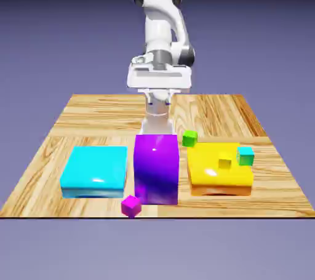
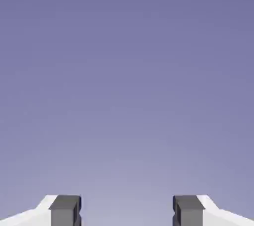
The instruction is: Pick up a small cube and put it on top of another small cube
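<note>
The tiny magenta-pink small cube sits at the table's near edge, just in front of the tall purple block's left corner. Behind the big yellow block's left corner rests the lime-green small cube. My gripper hangs high at the far side of the table, behind the purple block and well away from both cubes. In the hand view the gripper is open: its two grey fingertips stand wide apart, and only the plain backdrop lies between them.
A tall purple block stands mid-table, flanked by a flat cyan block on the exterior view's left and a flat yellow block on its right. A small yellow cube and a small teal cube are on the yellow block.
</note>
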Tool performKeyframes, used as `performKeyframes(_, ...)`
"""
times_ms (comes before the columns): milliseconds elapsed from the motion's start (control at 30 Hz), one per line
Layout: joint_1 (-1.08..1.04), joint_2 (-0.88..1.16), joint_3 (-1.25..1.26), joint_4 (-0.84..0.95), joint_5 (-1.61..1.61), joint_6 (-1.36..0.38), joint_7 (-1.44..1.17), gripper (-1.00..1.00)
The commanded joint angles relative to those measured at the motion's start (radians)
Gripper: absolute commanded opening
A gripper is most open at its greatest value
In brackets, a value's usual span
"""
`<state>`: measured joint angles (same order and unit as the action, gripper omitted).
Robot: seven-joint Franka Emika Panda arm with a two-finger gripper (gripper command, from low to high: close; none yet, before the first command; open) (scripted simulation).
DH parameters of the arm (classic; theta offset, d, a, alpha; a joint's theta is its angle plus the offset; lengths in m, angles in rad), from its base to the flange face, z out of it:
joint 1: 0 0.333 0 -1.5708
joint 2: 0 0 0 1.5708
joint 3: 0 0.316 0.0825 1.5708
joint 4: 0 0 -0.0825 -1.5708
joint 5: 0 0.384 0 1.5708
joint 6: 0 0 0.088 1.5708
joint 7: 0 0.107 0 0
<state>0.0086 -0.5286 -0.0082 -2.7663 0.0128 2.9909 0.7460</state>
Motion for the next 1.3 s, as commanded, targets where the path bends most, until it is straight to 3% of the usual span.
performKeyframes(0, -0.003, 0.034, -0.007, 0.036, 0.011, -0.038, 0.004, 0.0)
performKeyframes(1267, -0.111, 1.337, -0.264, 1.413, 0.413, -1.489, 0.16, 0.0)
